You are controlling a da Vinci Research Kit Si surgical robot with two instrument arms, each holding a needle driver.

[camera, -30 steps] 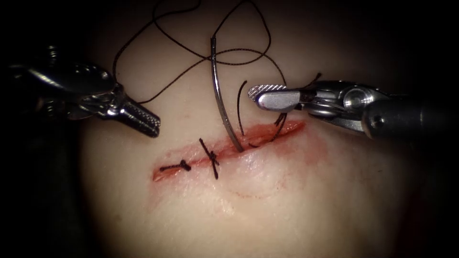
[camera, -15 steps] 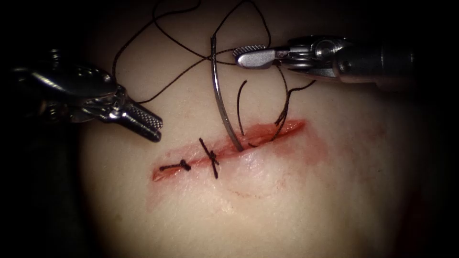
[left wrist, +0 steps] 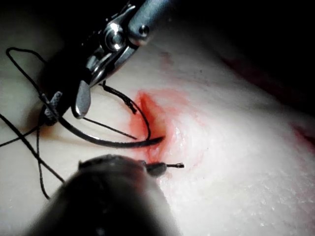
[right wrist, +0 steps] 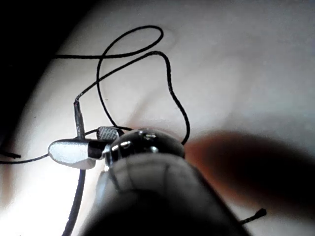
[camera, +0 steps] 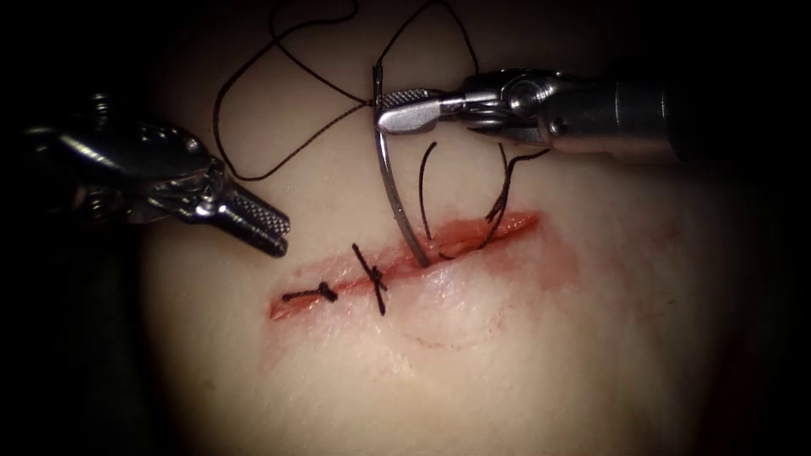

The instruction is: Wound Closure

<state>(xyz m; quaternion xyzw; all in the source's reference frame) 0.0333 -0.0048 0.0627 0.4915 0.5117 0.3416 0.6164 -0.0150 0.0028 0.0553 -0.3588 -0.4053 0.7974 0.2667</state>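
The curved needle (camera: 390, 181) stands with its tip in the cut (camera: 473, 235) of the tissue (camera: 473, 355), near the cut's middle. Its body rises toward the far side, and its tail carries the dark thread (camera: 287, 59). My right tool (camera: 393, 110) has its jaws open on either side of the needle just below the tail, not clamped on it. The left wrist view shows the same straddle of the needle (left wrist: 98, 140) by the right tool (left wrist: 66, 105), and the right wrist view shows the right tool (right wrist: 83, 142) at the needle (right wrist: 78, 123). My left tool (camera: 274, 232) hovers left of the needle, open and holding nothing.
Two knotted stitches (camera: 321, 294) (camera: 370, 277) close the cut's left part. A loose thread end (camera: 425, 186) and a frayed strand (camera: 498, 203) rise from the cut's right part. Thread loops lie on the far tissue. Red fluid stains the cut's edges.
My right tool has moved up and to the left, from beside the cut's right part to the needle's tail end. The left thread loop has shifted. Needle and left tool have hardly moved.
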